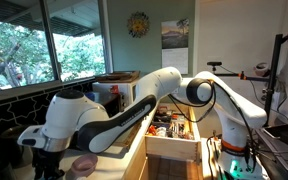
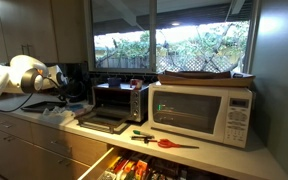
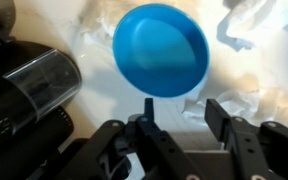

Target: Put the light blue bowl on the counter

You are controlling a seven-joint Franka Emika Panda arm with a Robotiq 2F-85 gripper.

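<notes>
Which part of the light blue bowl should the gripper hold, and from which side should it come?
The bowl: pinch its rim on the side nearest the open gripper, coming from above, one finger inside, one outside. It lies open side up and looks wider than the finger gap, so the thin wall likely suits a pinch best.

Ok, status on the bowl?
Gripper open, hovering by the light blue bowl. Bowl ungripped, on white crumpled sheeting. Dark cylinder close beside it.
</notes>
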